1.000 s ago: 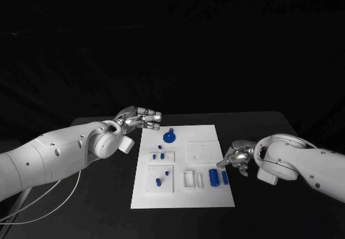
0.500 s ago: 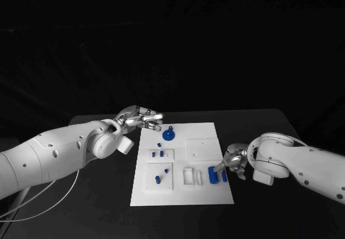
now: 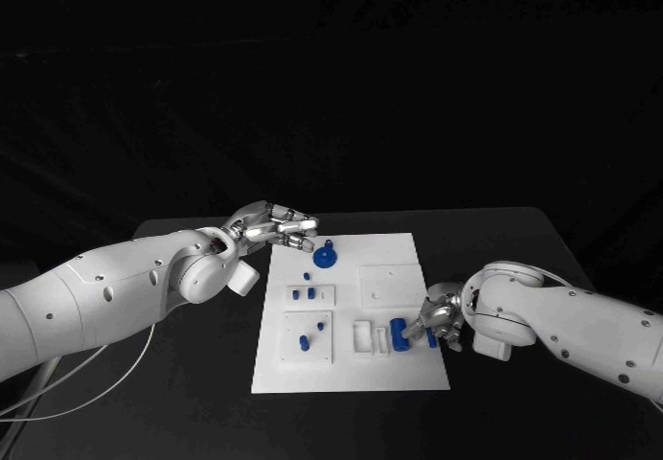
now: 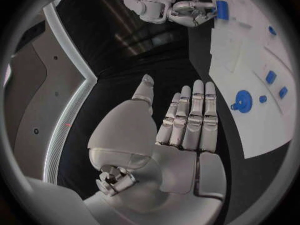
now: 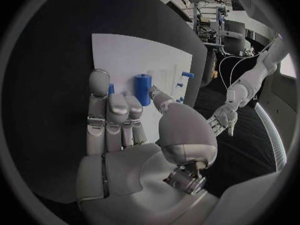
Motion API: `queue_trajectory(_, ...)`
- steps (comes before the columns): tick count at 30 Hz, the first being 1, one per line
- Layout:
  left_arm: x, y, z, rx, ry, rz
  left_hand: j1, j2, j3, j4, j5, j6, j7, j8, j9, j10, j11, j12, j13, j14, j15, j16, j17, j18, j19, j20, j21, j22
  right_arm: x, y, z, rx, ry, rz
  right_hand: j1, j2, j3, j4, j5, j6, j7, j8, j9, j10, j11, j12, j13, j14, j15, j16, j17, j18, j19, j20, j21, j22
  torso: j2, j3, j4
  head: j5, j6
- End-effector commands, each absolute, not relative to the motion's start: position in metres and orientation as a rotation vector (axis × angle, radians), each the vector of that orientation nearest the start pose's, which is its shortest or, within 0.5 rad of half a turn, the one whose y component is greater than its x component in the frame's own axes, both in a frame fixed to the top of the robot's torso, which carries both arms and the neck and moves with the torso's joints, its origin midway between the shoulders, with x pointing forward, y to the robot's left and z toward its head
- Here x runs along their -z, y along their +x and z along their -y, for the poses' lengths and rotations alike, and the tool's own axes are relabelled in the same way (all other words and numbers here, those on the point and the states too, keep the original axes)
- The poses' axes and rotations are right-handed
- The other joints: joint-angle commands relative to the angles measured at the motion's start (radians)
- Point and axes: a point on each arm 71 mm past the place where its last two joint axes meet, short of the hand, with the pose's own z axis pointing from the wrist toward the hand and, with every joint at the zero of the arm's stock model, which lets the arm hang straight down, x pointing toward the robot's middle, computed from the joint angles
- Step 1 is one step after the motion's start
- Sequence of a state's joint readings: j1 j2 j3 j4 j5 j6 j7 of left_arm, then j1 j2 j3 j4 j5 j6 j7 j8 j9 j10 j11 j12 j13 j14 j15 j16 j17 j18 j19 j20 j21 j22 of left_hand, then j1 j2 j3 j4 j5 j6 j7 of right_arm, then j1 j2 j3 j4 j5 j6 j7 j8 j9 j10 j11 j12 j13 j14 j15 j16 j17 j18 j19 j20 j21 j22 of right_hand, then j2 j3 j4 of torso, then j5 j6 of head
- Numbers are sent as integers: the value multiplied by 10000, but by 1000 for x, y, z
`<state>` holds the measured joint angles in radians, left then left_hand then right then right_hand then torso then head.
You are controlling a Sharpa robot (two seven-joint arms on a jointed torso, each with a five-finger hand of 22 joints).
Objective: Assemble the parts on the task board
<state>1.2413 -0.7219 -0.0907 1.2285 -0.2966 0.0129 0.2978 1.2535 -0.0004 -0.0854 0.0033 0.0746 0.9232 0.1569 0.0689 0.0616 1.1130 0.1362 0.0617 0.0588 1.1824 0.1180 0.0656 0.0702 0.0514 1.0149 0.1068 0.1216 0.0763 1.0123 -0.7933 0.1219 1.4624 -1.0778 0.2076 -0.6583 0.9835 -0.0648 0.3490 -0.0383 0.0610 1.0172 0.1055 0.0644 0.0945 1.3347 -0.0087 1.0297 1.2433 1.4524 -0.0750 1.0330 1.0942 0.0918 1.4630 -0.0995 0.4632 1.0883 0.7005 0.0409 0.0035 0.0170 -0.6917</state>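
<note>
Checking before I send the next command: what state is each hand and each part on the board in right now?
left hand: open, holds nothing, above the task board's far left corner.
right hand: fingers at the blue cylinder; a grip cannot be told.
blue cylinder: on the board, at the right hand's fingertips.
blue round part: lies flat, untouched.
task board: flat on the table.

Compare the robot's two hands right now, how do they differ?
The left hand hovers at the task board's far left corner with fingers straight and apart, holding nothing. The right hand sits at the board's near right edge, fingers at a blue cylinder. Both are silver.
</note>
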Motion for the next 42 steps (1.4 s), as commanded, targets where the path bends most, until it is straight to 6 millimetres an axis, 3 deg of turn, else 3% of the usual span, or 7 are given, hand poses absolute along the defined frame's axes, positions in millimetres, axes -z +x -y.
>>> queue_trajectory(1, 196, 530, -211, 15222, -7434, -17475, -20, 95, -7, -12, 31, -62, 20, -34, -12, -38, 16, -27, 8, -36, 20, -23, 1, 8, 26, 25, -65, -16, 277, 462, 216, -2837, 3060, -24967, -27, -92, -55, 48, -71, -39, -31, -7, -34, -44, 49, -52, -25, 9, 38, -65, 3, 106, 357, 66, -52, 8, -1, 1, -6, 24, -14)
queue_trajectory(4, 196, 530, -211, 15252, -7421, -17521, -18, 134, -39, -28, 24, -58, 18, -35, -11, -14, 10, -26, 9, -39, 19, -25, -1, 3, 27, 24, -73, -15, 281, 462, 212, -2796, 3013, -24977, -81, -170, -90, 138, -103, -47, -33, -6, -44, -48, 49, -66, -32, 7, 35, -79, 7, 103, 360, 61, -76, 14, 1, 7, -8, 25, -18)
queue_trajectory(12, 197, 530, -210, 15244, -7436, -17649, -34, 185, -71, -31, 19, -64, 11, -35, -12, -20, 11, -27, 8, -61, 26, -27, -3, -9, 2, 30, -95, -19, 286, 462, 198, -2925, 2834, -24829, 171, -807, -157, 805, -130, -37, -47, 1, -142, -12, 28, -97, -1, 18, 1, -101, 111, 35, 391, 1, -113, 82, 5, 3, 13, 21, -22)
queue_trajectory(26, 198, 530, -210, 15239, -7453, -17759, 1, 247, -106, -57, 12, -107, 26, -40, -14, -22, 14, -28, 8, -81, 30, -25, -2, -17, -11, 34, -115, -16, 291, 461, 187, -3054, 2673, -24838, 333, -530, -396, 723, -126, -2, -52, 3, -160, 23, 25, -77, 82, 51, 2, -122, 244, 33, 407, 3, -136, 204, 2, 7, -7, 23, -26)
queue_trajectory(28, 198, 530, -210, 15253, -7450, -17767, 1, 247, -106, -57, 12, -107, 26, -40, -14, -22, 14, -28, 8, -81, 30, -25, -2, -17, -11, 34, -115, -16, 294, 461, 186, -2998, 2644, -24838, 259, -276, -616, 447, -125, 23, -50, 0, -160, 16, 29, -82, 91, 45, 0, -142, 256, 32, 411, 5, -150, 231, 0, 6, -9, 18, -6)
queue_trajectory(36, 198, 530, -209, 15331, -7478, -17815, -13, 304, -121, -45, 8, -140, 29, -42, -16, -39, 19, -28, 8, -84, 32, -24, 0, -11, -2, 36, -119, -14, 301, 462, 188, -2662, 2712, -24753, 437, 51, -535, 163, -126, 101, -68, 14, -150, 29, 12, -69, 102, 67, 6, -118, 287, 30, 415, 9, -152, 257, 2, -3, -7, 15, 11)
queue_trajectory(42, 198, 530, -209, 15348, -7489, -17866, -15, 325, -133, -42, 5, -181, 37, -45, -17, -45, 22, -27, 8, -93, 35, -25, -1, -9, -1, 39, -122, -14, 303, 463, 193, -2476, 2848, -24657, 612, 526, -442, -338, -106, 361, -113, 9, -124, 30, -19, -80, 90, 76, 10, -125, 278, 13, 414, 25, -130, 290, 2, 1, -9, 25, 18)
